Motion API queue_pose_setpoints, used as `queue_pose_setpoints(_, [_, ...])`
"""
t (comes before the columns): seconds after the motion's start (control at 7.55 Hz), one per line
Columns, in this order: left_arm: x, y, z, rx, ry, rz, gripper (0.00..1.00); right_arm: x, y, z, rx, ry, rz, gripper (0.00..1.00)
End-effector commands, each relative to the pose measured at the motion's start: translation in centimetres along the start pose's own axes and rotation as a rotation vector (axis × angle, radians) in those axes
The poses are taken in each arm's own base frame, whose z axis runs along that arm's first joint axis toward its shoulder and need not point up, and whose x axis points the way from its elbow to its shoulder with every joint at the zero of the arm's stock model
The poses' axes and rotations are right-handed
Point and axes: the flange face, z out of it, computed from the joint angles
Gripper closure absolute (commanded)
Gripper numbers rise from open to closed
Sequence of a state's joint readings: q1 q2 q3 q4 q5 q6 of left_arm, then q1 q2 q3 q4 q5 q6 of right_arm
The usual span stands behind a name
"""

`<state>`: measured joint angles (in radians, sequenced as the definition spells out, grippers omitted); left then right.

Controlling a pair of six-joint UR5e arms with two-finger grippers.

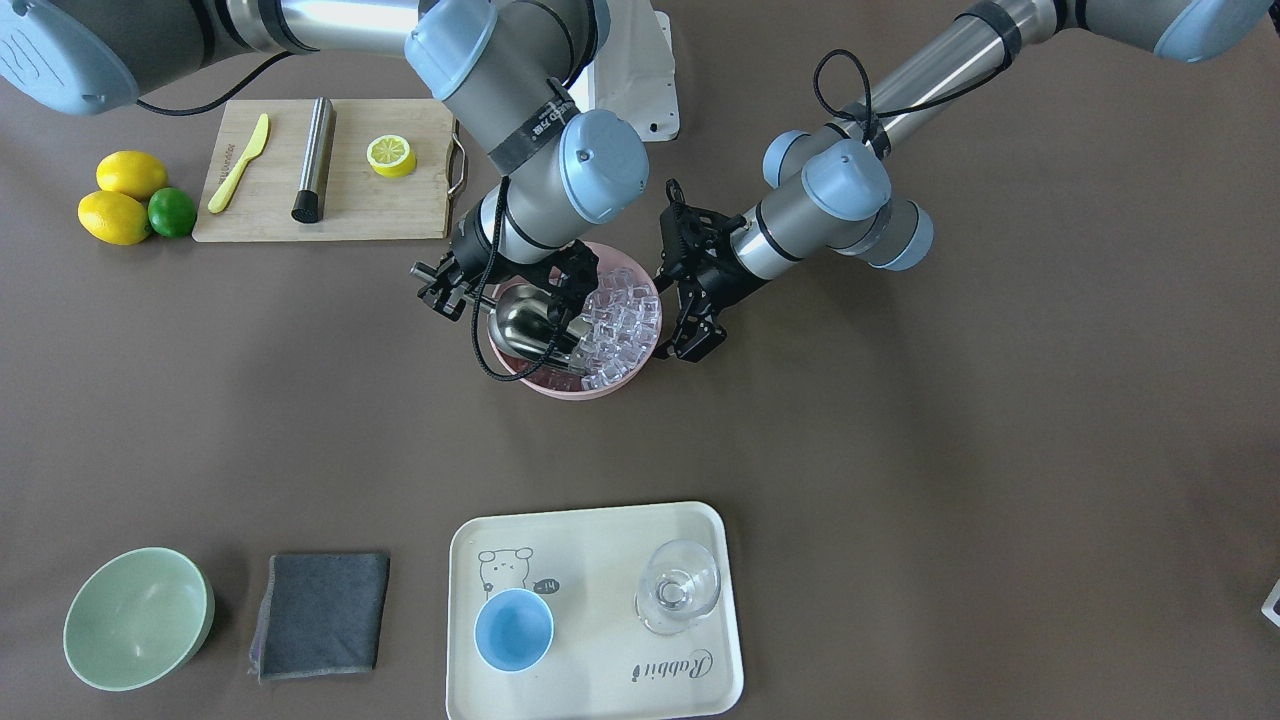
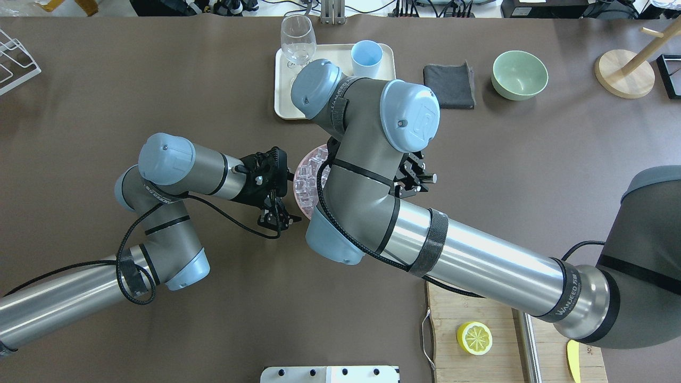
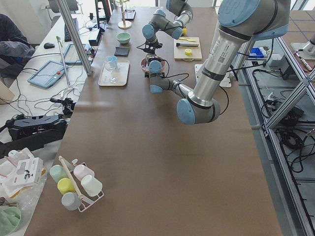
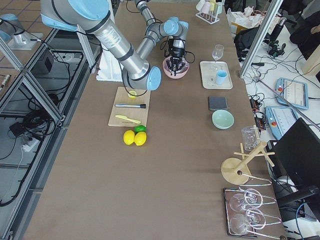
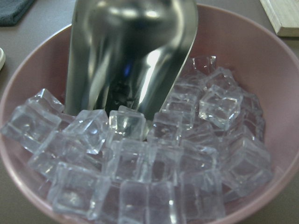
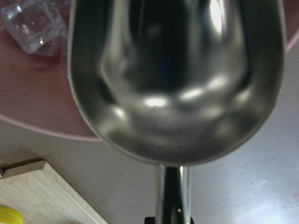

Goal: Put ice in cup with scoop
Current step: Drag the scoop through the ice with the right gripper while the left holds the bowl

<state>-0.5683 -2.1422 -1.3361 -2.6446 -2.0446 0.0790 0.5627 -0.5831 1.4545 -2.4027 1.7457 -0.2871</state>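
A wide brown table [image 1: 1000,450] holds a drinks setup, with two grey robot arms meeting over a bowl at its middle.

The right arm [image 1: 540,150] reaches down into a pink bowl [image 5: 261,74] heaped with ice [image 5: 154,177]. The right gripper [image 1: 436,282] is closed around the handle of the steel scoop [image 5: 131,51]. The scoop's front edge rests against the cubes on one side of the bowl. The right wrist view shows its trough is bare, with no ice in it.

The left arm [image 1: 840,210] brings the left gripper [image 1: 695,335] just beside the bowl's rim. Its jaws are spread wide, but whether they touch the bowl cannot be told.

A cream tray [image 1: 600,545] lies well apart from the bowl, toward the operators' side of the table. On it the light-blue cup [image 1: 513,628] stands empty, near a clear glass [image 1: 678,587].

This looks like the digging step, with nothing loaded yet. The next move likely calls for pushing the scoop's edge under the cubes and lifting it level. The scoop would then be carried over to the cup and tipped.

In the overhead view the right arm hides the scoop and most of the bowl. The grip on the handle is mostly hidden too.
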Motion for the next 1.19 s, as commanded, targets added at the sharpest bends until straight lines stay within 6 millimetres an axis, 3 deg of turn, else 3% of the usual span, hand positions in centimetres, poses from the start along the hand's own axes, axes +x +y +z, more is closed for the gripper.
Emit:
queue_pose_setpoints(0.0, [0.1,0.0,0.0,-0.001,0.001,0.002,0.02,-0.2,0.2,0.5,0.03,-0.006,0.037,1.0])
queue_pose_setpoints(0.53, [0.0,0.3,0.2,-0.01,0.0,0.002,0.02,-0.6,1.6,0.7,0.091,0.005,0.071,1.0])
queue_pose_setpoints(1.06, [-0.4,0.4,0.2,-0.013,-0.004,-0.008,0.02,-0.7,1.6,1.1,0.128,-0.003,0.087,1.0])
